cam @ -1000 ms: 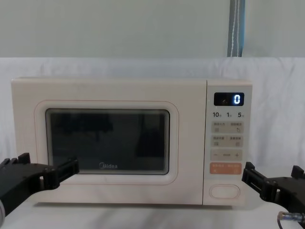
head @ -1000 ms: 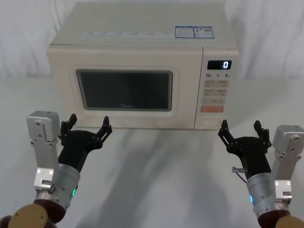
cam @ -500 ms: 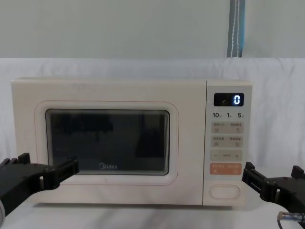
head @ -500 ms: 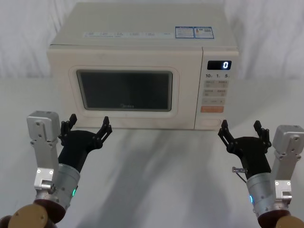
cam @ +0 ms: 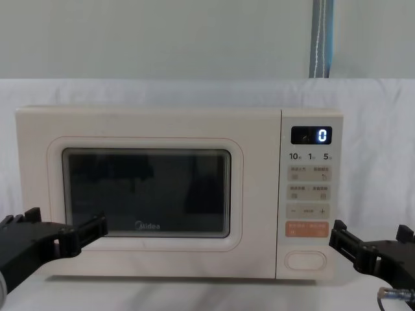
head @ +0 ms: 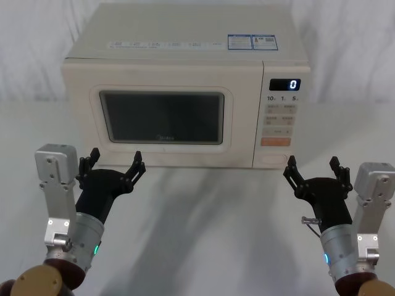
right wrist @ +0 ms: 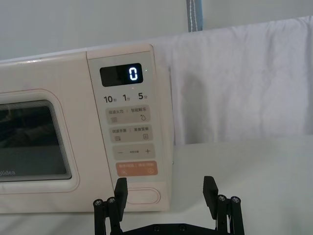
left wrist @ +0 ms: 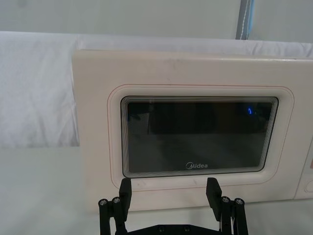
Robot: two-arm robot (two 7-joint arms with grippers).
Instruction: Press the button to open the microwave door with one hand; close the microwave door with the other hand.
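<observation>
Microwave (head: pixel 185 92): cream, on white-covered desk (head: pixel 203 209), set toward far edge, front facing robot.
Microwave door (head: pixel 163 117): shut, flush w/ body; dark rounded window, small "Midea" logo under glass; fills left and centre of front.
Control panel (head: pixel 282 120): narrow strip at right of front; display (head: pixel 284 84) reads "0".
Button (head: pixel 276 160): wide cream pill, no label, at bottom of panel, just under orange key (head: pixel 276 141). Untouched.
Left gripper (head: pixel 111 162): black, two prongs spread wide, pinching nothing; above desk near front-left edge, short of door's lower left corner, not touching. In left wrist view, prongs (left wrist: pixel 125 188) framing logo area.
Right gripper (head: pixel 313 168): black, prongs spread wide, empty; above desk near front-right edge, just right of button, apart from microwave. In right wrist view, left prong tip lined up w/ button (right wrist: pixel 141 195), no contact.
Backdrop: white cloth (cam: pixel 376 129) behind microwave, grey wall above.
</observation>
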